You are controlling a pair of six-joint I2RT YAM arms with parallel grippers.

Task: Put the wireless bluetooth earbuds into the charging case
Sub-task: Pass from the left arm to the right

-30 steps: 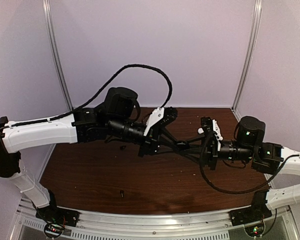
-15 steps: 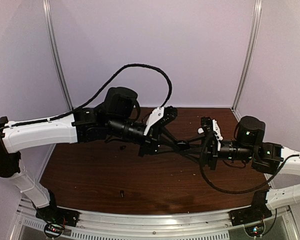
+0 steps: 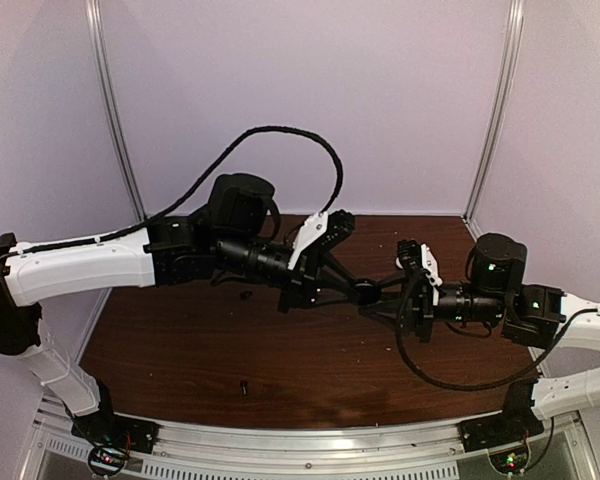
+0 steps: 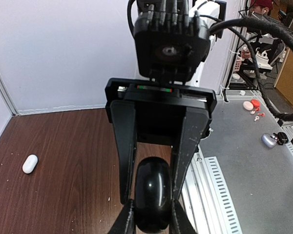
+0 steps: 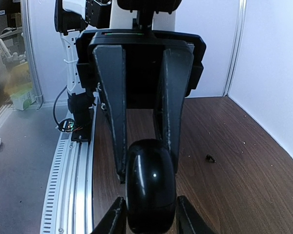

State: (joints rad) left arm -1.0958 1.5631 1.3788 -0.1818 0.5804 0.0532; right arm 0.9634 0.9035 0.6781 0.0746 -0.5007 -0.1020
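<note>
A: What are the grippers holding?
B: Left gripper (image 4: 151, 223) is clamping one black puck (image 4: 153, 194) in mid-air; right gripper is around it, part open.
A: The charging case (image 4: 30, 164)?
B: It's lying flat on the table (image 4: 73, 141), its long axis slanting toward the wall. It's sitting near that edge, well apart from both grippers.

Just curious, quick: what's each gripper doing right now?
Left gripper: closed on the black puck.
Right gripper: around it too; grip cannot be told.
</note>
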